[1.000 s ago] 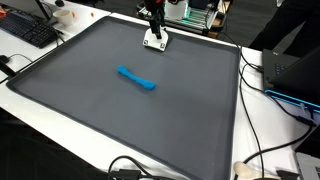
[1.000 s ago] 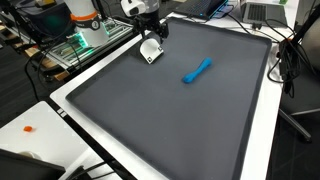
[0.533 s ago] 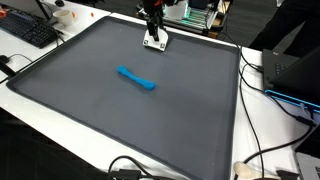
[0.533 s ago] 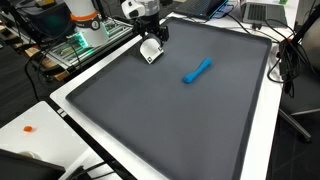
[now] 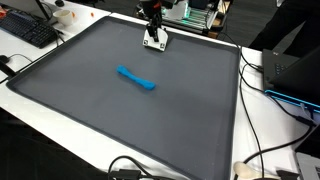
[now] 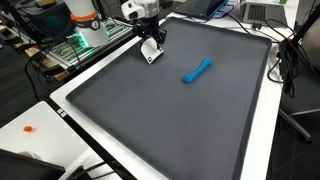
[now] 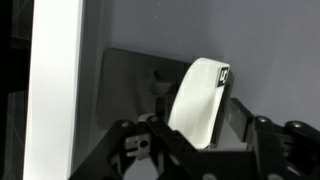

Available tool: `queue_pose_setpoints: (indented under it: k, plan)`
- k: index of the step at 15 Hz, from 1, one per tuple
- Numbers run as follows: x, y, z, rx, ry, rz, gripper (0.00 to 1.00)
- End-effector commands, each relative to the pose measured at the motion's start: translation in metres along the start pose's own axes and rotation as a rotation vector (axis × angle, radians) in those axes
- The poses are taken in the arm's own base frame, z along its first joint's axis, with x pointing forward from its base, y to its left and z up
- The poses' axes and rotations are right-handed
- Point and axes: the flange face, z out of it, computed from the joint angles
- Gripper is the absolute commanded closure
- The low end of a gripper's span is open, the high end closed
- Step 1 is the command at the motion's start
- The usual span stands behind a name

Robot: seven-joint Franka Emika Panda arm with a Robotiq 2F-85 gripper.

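Trouble, as I judge it, sits in the clearance. My gripper (image 5: 152, 32) hangs at the upper middle of the frame with its jaws spread wide either side of the white block (image 7: 200, 95), not pressing on it. The block lies tilted across the wrist view, so a finger coming down off-centre could clip a corner and skid it toward the bare strip of white counter (image 7: 55, 90) just beside it. The dark mat (image 5: 90, 110) looks smooth, which would let the block slide. A blue piece (image 5: 136, 78) lies well apart at frame centre. The counter carries the mat. A keyboard (image 5: 28, 30) sits upper left, cables (image 5: 262, 165) trail lower right, and lab equipment (image 6: 85, 30) crowds the top edge.
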Motion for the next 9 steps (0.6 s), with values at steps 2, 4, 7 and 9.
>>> queue_pose_setpoints:
  k: [2,4,7,9]
  plan:
    - [-0.0002,0.0006,0.0025,0.006,0.013,0.023,0.52]
    - [0.0004,0.0002,0.0015,0.012,0.011,0.037,0.7]
    - [0.0018,-0.0011,-0.0004,0.026,-0.001,0.064,0.8]
    - [0.0022,-0.0029,-0.0017,0.033,0.001,0.077,0.86]
